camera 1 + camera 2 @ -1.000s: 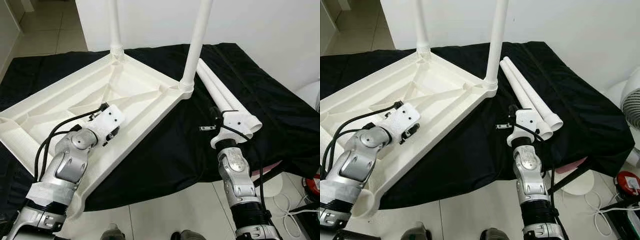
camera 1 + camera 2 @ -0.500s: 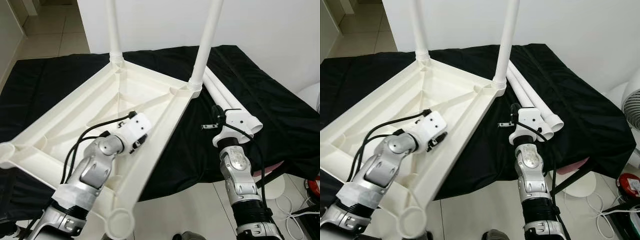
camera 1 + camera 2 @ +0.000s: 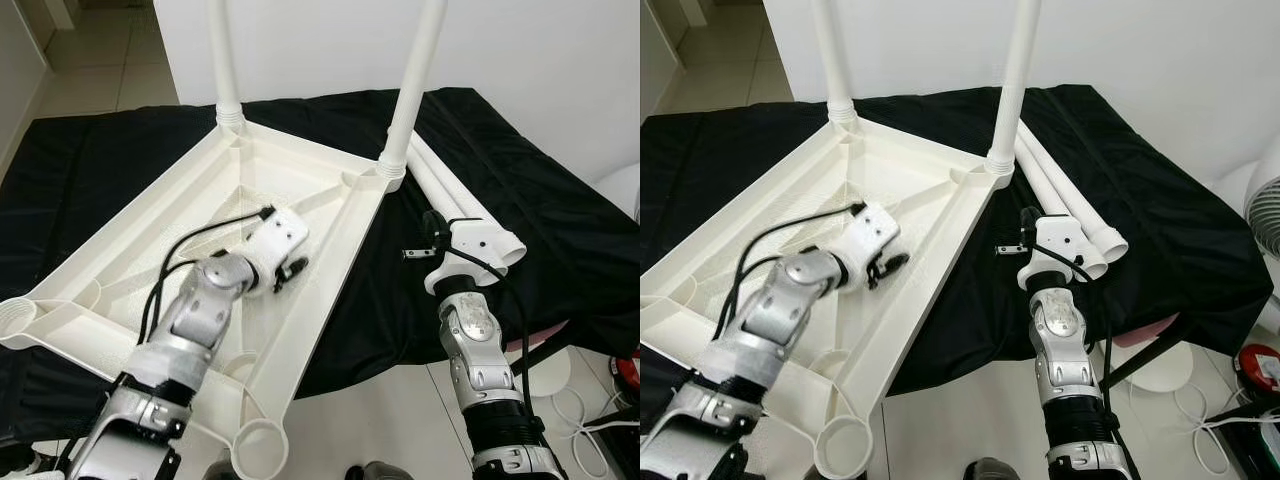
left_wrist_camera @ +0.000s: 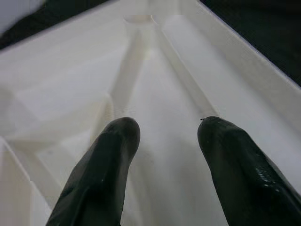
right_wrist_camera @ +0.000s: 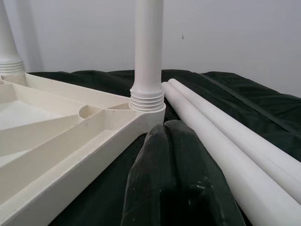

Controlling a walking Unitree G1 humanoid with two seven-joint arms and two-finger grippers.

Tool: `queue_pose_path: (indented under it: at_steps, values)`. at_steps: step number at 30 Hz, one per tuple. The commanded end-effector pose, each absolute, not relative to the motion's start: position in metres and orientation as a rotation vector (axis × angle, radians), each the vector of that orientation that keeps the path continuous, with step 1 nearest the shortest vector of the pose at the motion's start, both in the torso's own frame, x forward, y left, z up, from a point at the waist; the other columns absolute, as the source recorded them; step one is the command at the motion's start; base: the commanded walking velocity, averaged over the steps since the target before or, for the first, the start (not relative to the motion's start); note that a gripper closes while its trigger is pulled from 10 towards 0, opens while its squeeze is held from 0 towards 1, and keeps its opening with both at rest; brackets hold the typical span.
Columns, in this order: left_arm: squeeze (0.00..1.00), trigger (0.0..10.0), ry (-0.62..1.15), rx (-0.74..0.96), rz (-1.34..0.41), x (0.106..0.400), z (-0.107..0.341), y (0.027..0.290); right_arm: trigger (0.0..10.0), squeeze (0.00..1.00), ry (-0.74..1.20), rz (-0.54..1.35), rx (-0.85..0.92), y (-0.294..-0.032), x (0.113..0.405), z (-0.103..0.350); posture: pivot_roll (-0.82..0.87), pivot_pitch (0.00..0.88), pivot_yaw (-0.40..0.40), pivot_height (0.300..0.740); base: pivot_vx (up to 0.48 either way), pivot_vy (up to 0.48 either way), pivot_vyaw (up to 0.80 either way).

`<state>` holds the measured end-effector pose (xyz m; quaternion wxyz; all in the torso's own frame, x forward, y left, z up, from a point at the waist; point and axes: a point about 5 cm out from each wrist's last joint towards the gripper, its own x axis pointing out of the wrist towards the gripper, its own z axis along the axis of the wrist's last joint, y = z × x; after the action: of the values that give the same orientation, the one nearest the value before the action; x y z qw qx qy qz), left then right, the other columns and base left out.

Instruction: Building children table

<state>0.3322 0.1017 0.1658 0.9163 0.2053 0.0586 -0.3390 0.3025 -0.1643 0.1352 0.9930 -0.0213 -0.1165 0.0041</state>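
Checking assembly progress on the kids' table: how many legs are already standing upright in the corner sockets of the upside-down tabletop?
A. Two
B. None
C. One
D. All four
A: two legs stand upright in the far corner sockets of the tabletop, while two loose legs lie on the black cloth beside the right tool.

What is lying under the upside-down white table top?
The black cloth lies under the table top, spreading around it. Two loose legs rest beside it on the cloth. Whatever supports the cloth is covered.
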Motion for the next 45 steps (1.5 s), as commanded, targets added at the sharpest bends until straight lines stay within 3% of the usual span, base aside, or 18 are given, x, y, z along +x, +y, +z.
queue_pose_path:
  at_steps: [1,7,13,15,17,29,45]
  values:
    - [0.00,10.0,0.034,0.364,-0.633,0.335,0.178,0.114,10.0,0.00,-0.229,0.004,-0.051,-0.166,0.300,0.133,0.01,0.000,0.003,0.740,0.000,0.000,0.00]
    - [0.00,10.0,-0.108,0.319,-0.813,0.316,0.192,0.124,10.0,0.00,-0.224,0.006,-0.059,-0.167,0.299,0.133,0.01,0.005,-0.005,0.740,0.000,0.000,0.00]
    - [0.00,10.0,-0.134,0.280,-0.962,0.299,0.192,0.126,10.0,0.00,-0.223,0.010,-0.064,-0.167,0.300,0.133,0.02,0.010,-0.012,0.740,0.000,0.000,0.00]
    - [0.00,10.0,-0.138,0.275,-1.134,0.276,0.189,0.127,10.0,0.00,-0.223,0.016,-0.067,-0.167,0.301,0.133,0.02,0.012,-0.016,0.740,0.000,0.000,0.00]
    - [0.00,10.0,-0.137,0.277,-1.152,0.273,0.188,0.127,10.0,0.00,-0.223,0.017,-0.068,-0.167,0.300,0.134,0.02,0.012,-0.016,0.740,0.000,0.000,0.00]
    - [0.00,10.0,0.069,0.357,-1.340,0.241,0.162,0.147,10.0,0.00,-0.224,0.016,-0.077,-0.170,0.303,0.135,0.03,0.004,-0.025,0.740,0.000,0.000,0.00]
    - [0.00,10.0,0.280,0.484,-1.506,0.211,0.138,0.155,10.0,0.00,-0.227,0.029,-0.085,-0.170,0.304,0.136,0.03,0.000,-0.030,0.740,0.000,0.000,0.00]
